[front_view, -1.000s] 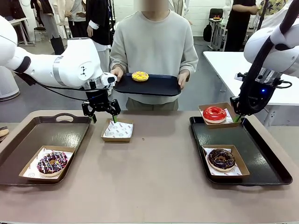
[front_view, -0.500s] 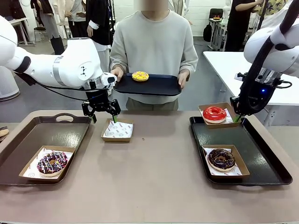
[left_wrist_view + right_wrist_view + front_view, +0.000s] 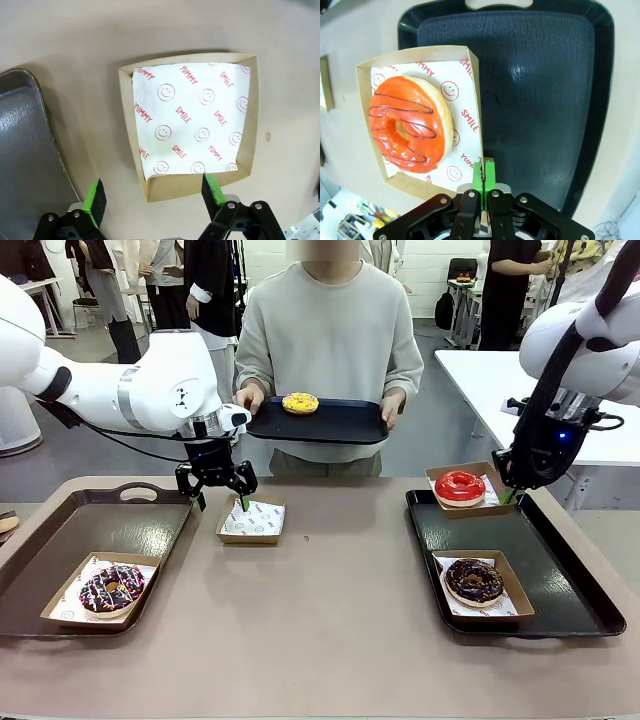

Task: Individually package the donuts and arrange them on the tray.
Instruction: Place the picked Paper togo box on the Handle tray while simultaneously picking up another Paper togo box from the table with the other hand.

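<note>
My left gripper (image 3: 216,498) hangs open just above the table, at the near left edge of an empty paper-lined box (image 3: 252,519). In the left wrist view its green fingertips (image 3: 95,196) straddle the left wall of that box (image 3: 192,120). My right gripper (image 3: 507,495) is shut on the wall of the box holding the red-iced donut (image 3: 460,485), which overlaps the right tray's far left corner; the pinch (image 3: 483,172) and donut (image 3: 410,125) are plain in the right wrist view. A person holds a black tray (image 3: 340,427) with the yellow-iced donut (image 3: 300,403).
The right tray (image 3: 560,570) carries a boxed chocolate donut (image 3: 473,580). On the left tray (image 3: 100,525) sits a boxed donut with pink-white drizzle (image 3: 110,590). Bare table lies between the two trays.
My left gripper has sunk slightly toward the empty box. The right gripper and the person's tray have stayed put.
</note>
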Controlling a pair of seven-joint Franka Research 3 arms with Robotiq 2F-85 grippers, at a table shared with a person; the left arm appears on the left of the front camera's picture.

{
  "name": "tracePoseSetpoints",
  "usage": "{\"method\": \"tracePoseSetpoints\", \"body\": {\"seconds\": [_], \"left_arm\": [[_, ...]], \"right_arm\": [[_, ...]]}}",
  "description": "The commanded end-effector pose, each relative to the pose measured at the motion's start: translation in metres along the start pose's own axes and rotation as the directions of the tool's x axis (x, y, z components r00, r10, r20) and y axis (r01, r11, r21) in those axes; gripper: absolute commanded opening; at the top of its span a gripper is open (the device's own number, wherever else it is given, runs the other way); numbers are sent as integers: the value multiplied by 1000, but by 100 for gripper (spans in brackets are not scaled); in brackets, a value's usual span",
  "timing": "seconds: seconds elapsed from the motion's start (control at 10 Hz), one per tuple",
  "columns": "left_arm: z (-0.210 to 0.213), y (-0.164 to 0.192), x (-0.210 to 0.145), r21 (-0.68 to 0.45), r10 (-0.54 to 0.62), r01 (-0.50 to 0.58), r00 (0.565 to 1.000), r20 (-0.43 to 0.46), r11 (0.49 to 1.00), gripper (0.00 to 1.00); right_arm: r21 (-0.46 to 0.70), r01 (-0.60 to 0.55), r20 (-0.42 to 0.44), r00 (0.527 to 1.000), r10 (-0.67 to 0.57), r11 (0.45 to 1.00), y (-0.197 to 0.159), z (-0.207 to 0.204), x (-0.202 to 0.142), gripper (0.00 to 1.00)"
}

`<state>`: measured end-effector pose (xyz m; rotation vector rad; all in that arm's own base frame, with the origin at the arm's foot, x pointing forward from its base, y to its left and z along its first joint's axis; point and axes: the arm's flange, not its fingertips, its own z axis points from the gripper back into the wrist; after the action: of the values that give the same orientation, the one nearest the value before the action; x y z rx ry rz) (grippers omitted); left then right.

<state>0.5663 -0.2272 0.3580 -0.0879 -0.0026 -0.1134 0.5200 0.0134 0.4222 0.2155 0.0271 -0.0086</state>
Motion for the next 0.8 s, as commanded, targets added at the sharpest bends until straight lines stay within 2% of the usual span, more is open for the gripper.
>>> {"method": "tracePoseSetpoints", "body": {"seconds": [0.0,0.7], "left_arm": [[0,-4,16,84,5,-5,1000,0,996,100],[-18,-3,37,117,29,-28,1000,-10,993,100]], "right_arm": [[-59,40,-12,999,-41,997,5,-1,8,2],[-108,64,-35,997,-68,992,15,-19,22,2]]}}
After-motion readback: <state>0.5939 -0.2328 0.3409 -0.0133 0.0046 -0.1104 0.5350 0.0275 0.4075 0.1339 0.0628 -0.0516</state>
